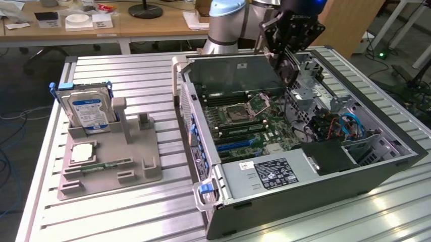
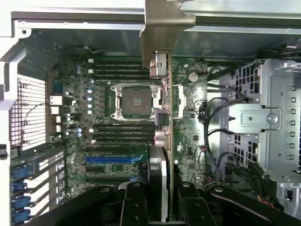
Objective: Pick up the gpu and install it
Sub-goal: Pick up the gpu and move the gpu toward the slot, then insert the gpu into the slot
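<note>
The tool point(image 2: 160, 200) is clamped narrow on the gpu point(image 2: 159, 165), which hangs edge-on between its fingers with the silver bracket at the far end. Directly beneath the tool lies the motherboard point(image 2: 75, 94) of the open computer case point(image 1: 350, 176). Well away from the tool, a hard drive point(image 1: 88, 108) stands in a grey holder point(image 1: 135, 174) on the table point(image 1: 135, 217).

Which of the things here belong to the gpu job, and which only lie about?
In the job: the gpu, held in the gripper; the open computer case; its motherboard.
Lying about: the hard drive upright in the grey holder; the memory stick lying on that holder.
</note>
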`<state>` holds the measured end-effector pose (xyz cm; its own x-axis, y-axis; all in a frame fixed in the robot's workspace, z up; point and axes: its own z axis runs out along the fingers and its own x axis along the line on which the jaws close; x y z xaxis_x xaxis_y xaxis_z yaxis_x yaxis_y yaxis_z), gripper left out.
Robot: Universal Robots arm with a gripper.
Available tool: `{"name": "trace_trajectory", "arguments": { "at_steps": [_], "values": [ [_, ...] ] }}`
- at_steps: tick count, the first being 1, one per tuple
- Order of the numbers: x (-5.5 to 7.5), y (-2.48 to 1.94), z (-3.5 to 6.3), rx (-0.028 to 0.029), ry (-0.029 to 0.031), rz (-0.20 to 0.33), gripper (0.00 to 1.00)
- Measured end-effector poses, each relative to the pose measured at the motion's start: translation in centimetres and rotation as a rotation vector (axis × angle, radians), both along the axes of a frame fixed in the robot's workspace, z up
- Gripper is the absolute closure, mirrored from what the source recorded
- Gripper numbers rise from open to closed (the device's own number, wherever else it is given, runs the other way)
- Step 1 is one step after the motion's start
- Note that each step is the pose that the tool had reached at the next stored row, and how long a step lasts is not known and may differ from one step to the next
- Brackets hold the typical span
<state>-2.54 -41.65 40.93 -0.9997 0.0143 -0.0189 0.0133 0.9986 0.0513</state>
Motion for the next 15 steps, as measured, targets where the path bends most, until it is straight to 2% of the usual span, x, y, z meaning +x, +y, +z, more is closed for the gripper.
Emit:
{"name": "trace_trajectory", "arguments": {
  "at_steps": [2,15],
  "values": [
    [0.32,0.0,0.0,-0.0002,0.0001,0.0,0.72],
    [0.32,0.0,-0.01,-0.0001,0.0,0.006,0.72]
  ]
}}
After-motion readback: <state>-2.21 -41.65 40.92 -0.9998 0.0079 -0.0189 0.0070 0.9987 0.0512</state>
